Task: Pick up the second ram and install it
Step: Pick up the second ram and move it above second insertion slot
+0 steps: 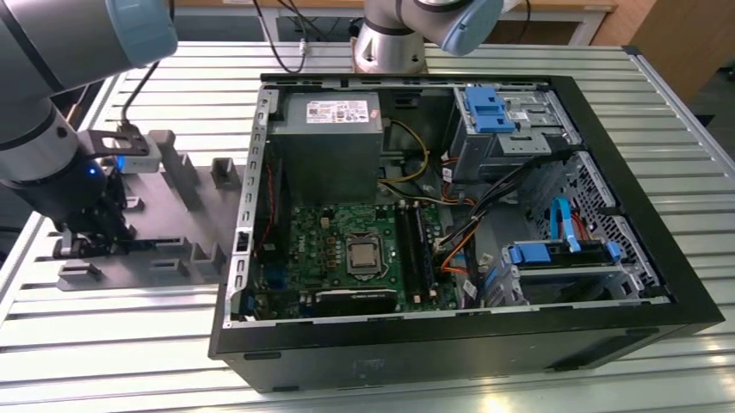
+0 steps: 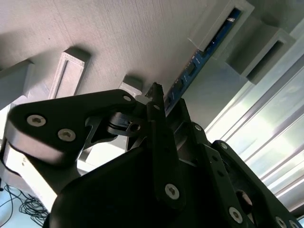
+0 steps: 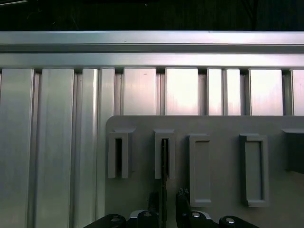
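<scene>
The second ram (image 2: 205,50) is a thin blue board with small dark chips, standing on edge in a slot of the grey holder plate (image 3: 223,128). In the first wrist view the ram (image 3: 164,161) shows edge-on as a dark line. My gripper (image 3: 167,197) straddles its near end, one finger against it and a small gap at the other, so it is open. The second wrist view shows the black fingers (image 2: 159,114) on either side of the board. In the exterior view my gripper (image 1: 89,245) is low over the plate, at that view's left.
The open black computer case (image 1: 643,284) lies to the exterior view's right of the plate (image 1: 184,215), with the green motherboard (image 1: 333,249) and long black memory slots (image 1: 411,249) facing up. Blue drive latches (image 1: 488,107) sit at the back. Several upright blocks stand on the plate.
</scene>
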{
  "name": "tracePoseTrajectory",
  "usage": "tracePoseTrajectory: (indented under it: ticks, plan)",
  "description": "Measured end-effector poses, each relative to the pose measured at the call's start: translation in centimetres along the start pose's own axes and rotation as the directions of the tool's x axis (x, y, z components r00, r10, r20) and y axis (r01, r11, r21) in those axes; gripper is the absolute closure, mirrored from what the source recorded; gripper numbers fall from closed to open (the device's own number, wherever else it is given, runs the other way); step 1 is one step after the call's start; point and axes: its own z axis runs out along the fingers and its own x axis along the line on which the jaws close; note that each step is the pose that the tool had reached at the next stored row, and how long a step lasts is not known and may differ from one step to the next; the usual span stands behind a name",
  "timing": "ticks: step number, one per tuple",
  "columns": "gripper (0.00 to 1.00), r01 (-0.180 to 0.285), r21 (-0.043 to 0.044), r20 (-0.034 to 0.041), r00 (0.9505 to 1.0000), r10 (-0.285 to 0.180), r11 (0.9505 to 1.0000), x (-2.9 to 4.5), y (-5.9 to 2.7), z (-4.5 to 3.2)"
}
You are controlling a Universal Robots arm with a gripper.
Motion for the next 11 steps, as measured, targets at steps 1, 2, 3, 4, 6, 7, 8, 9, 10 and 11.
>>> tracePoseTrajectory:
  ticks: [1, 2, 3, 4, 6, 7, 8, 9, 10, 11]
  plan:
    - [0.72, 0.000, 0.0000, -0.0001, 1.0000, 0.000, 1.0000, 0.00, -0.01, 0.02]
    - [0.72, 0.000, -0.0001, 0.0000, 1.0000, 0.000, 1.0000, 0.00, -0.02, 0.04]
    - [0.72, 0.000, 0.0000, 0.0000, 1.0000, 0.000, 1.0000, 0.00, -0.02, 0.09]
    - [0.72, 0.000, 0.0000, 0.0000, 1.0000, 0.000, 1.0000, 0.00, -0.02, 0.13]
    - [0.72, 0.000, 0.0000, 0.0000, 1.0000, 0.000, 1.0000, 0.00, -0.03, 0.14]
    - [0.72, 0.000, 0.0002, 0.0001, 1.0000, 0.000, 1.0000, 0.00, -0.05, 0.15]
    - [0.72, 0.000, 0.0003, 0.0002, 1.0000, 0.000, 1.0000, 0.00, -0.08, 0.16]
    - [0.72, 0.000, 0.0002, 0.0002, 1.0000, 0.000, 1.0000, 0.00, -0.11, 0.16]
    - [0.72, 0.000, 0.0000, 0.0000, 1.0000, 0.000, 1.0000, 0.00, -0.14, 0.14]
    - [0.72, 0.000, 0.0001, 0.0000, 1.0000, 0.000, 1.0000, 0.00, -0.17, 0.14]
